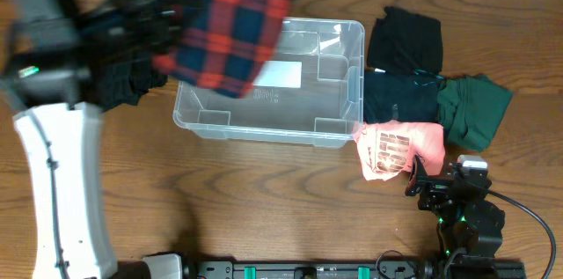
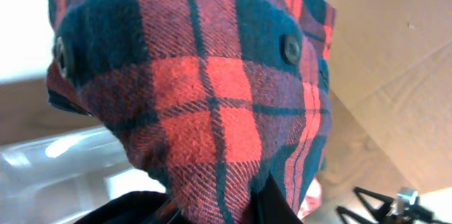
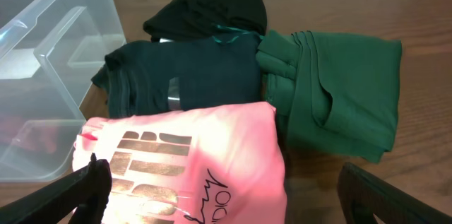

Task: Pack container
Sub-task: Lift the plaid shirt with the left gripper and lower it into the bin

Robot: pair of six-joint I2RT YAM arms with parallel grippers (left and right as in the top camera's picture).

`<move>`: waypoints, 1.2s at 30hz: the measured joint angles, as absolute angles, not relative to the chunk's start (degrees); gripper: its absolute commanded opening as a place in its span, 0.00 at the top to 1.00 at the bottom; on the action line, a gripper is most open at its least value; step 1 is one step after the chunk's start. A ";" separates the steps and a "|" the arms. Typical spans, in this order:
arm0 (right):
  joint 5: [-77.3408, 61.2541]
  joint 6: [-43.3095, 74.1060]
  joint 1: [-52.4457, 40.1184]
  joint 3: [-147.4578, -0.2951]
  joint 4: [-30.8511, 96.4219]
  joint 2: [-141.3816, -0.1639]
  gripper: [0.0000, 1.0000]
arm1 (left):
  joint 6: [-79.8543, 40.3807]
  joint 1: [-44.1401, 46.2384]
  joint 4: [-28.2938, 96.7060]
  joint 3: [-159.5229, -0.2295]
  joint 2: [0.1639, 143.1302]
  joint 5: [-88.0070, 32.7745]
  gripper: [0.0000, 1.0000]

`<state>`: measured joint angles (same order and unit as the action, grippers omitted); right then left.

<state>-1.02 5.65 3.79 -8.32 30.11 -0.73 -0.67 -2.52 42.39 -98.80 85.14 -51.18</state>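
The clear plastic container point(image 1: 339, 129) sits at the table's middle, a white label on its bottom; it also shows in the right wrist view point(image 3: 42, 61). My left gripper point(image 1: 163, 24) is shut on a red and blue plaid shirt point(image 1: 233, 19), which hangs over the container's left half and fills the left wrist view point(image 2: 205, 97). My right gripper point(image 1: 427, 178) is open and empty, its fingers either side of a folded pink shirt point(image 3: 191, 160) lying right of the container.
Folded clothes lie right of the container: a black one point(image 1: 405, 37), a dark teal one point(image 1: 400, 99), a green one point(image 1: 475, 107). A dark garment point(image 1: 119, 85) lies left of the container under my left arm.
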 measured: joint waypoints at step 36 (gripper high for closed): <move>-1.02 5.65 3.79 -8.32 30.09 -0.71 0.01 | -26.33 17.85 38.72 -97.80 111.66 -37.80 0.94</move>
